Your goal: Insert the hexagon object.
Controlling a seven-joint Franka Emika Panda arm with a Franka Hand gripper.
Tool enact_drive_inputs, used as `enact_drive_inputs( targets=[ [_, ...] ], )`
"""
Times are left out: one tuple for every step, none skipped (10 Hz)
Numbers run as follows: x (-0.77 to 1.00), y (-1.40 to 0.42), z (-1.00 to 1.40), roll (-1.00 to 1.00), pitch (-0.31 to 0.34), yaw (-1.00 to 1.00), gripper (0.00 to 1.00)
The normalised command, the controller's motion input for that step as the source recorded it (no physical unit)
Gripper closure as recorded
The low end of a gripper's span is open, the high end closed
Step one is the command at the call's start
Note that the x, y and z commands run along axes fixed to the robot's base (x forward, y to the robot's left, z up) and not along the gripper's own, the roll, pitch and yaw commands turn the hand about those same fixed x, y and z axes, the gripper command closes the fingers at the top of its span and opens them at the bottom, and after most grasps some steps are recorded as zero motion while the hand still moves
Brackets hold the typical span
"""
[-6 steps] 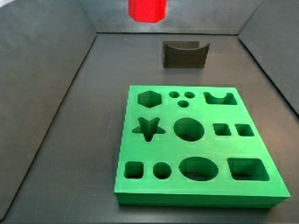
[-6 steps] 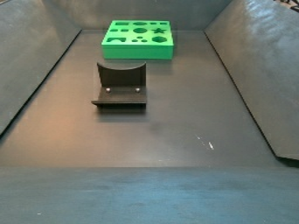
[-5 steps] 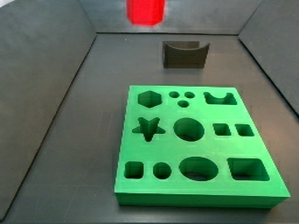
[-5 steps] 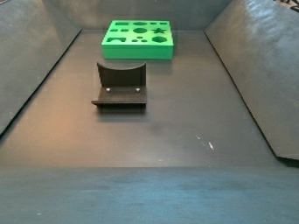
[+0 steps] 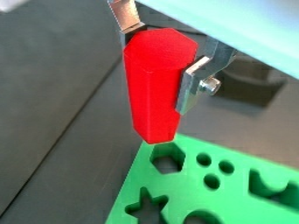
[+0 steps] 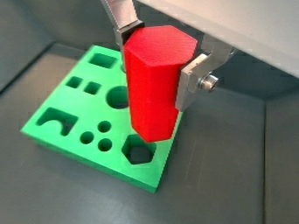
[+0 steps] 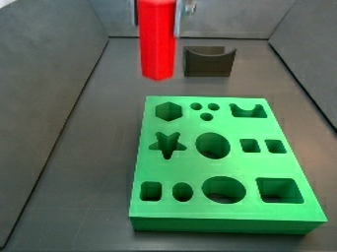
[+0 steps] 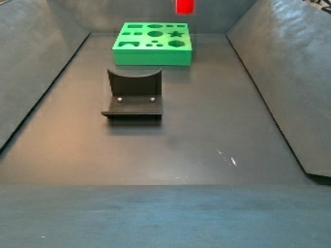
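Observation:
The hexagon object (image 7: 158, 39) is a long bright red faceted bar, held upright in my gripper (image 5: 160, 57). The silver fingers (image 5: 195, 80) press on two of its sides; it shows the same way in both wrist views (image 6: 155, 83). In a side view only its lower end (image 8: 185, 6) shows at the frame's upper edge. The green board (image 7: 224, 162) lies flat on the floor, and its hexagon hole (image 7: 168, 110) is at the far left corner. The bar's lower end hangs above and close to that hole (image 6: 140, 151), apart from the board.
The dark fixture (image 7: 207, 61) stands on the floor beyond the board, and in a side view (image 8: 134, 95) it is nearer than the board (image 8: 153, 41). Grey walls slope up round the floor on all sides.
The red bar has come down: in a side view it now hangs much lower, near the board. It has also entered the other side view at the top.

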Motion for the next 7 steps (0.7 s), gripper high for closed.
enact_drive_inputs(
  targets=[
    [0.0, -0.07, -0.61, -0.08, -0.044, -0.8, 1.0],
    [0.27, 0.01, -0.47, -0.27, 0.036, -0.4, 1.0],
    [0.12, 0.0, -0.02, -0.03, 0.044, -0.06, 1.0],
    [0.04, 0.0, -0.39, 0.0, 0.0, -0.04, 1.0],
    [0.0, 0.0, -0.66, 0.08, 0.0, -0.04, 1.0],
    [0.01, 0.0, -0.8, 0.12, -0.034, -0.02, 1.0],
    [0.01, 0.0, -0.83, 0.14, -0.131, 0.0, 1.0]
  ],
)
